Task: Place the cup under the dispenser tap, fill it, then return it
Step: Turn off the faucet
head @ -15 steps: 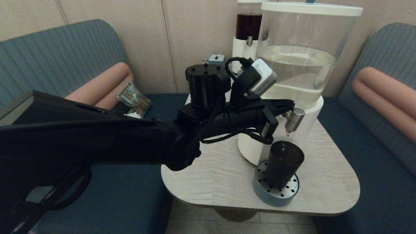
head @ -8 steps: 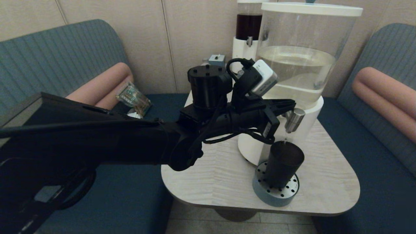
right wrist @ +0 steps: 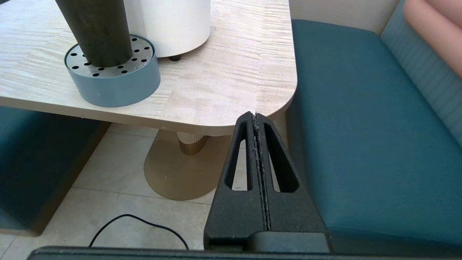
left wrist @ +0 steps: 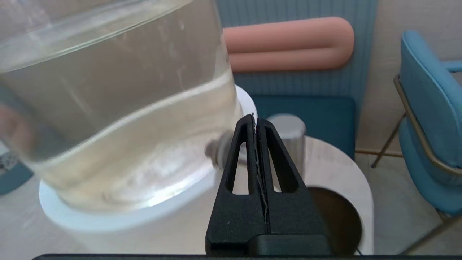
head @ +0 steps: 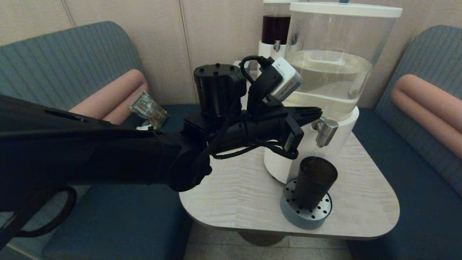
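- Two dispensers stand on the table (head: 234, 195): the large white-based dispenser (head: 325, 72), its clear tank part full of pale liquid, and behind it a smaller dark-liquid dispenser (head: 275, 32). No writing can be read on either.
- Stretched in from the left, the left arm reaches across the table with its wrist level, and the left gripper (head: 317, 112) has its fingers pressed together with nothing between them.
- Its tips lie just beside the dispenser tap (head: 326, 130), at the tap's upper side; contact cannot be told.
- Directly below the tap, the cup (head: 314, 180) stands upright on a round blue drip tray (head: 306, 216) with a perforated metal top, close against the dispenser's base. No gripper holds it.
- Low off the table's right corner, the right gripper (right wrist: 255, 119) is parked, fingers closed and empty, above the tiled floor beside the teal bench seat (right wrist: 361, 144).
- On the left bench lies a small clear packet (head: 148, 108) beside a pink bolster (head: 112, 94).
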Available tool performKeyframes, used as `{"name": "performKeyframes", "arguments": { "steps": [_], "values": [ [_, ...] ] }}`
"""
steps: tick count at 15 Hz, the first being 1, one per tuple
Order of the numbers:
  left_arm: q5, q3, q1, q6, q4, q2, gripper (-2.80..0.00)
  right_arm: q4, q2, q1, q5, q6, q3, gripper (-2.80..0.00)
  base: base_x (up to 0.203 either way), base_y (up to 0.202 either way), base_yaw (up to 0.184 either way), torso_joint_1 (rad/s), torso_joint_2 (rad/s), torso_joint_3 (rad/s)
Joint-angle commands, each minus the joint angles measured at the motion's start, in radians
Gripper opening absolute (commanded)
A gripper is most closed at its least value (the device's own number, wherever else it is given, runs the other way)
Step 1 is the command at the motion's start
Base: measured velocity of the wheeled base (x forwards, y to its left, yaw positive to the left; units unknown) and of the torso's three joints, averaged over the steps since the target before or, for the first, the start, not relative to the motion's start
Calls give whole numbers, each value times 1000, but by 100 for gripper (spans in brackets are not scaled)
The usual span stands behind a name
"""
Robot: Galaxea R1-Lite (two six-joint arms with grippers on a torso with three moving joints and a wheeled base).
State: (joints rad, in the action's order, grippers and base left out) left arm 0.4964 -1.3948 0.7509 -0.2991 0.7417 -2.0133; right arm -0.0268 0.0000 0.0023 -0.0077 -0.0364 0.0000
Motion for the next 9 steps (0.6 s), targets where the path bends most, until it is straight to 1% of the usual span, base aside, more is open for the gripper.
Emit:
{"name": "performKeyframes", "arguments": {
  "steps": [1,4,7,9],
  "values": [
    [2,34,-1,-2,5,33,-280,-1,-2,1,0,0,12,-280,0,0,0,0,0,0],
    [4,46,-1,0,4,19,-280,-1,-2,1,0,0,12,-280,0,0,0,0,0,0],
    [4,46,0,23,2,5,-280,-1,-2,1,0,0,12,-280,0,0,0,0,0,0],
    [4,46,-1,23,-5,3,-280,-1,-2,0,0,0,12,-280,0,0,0,0,0,0]
  ]
}}
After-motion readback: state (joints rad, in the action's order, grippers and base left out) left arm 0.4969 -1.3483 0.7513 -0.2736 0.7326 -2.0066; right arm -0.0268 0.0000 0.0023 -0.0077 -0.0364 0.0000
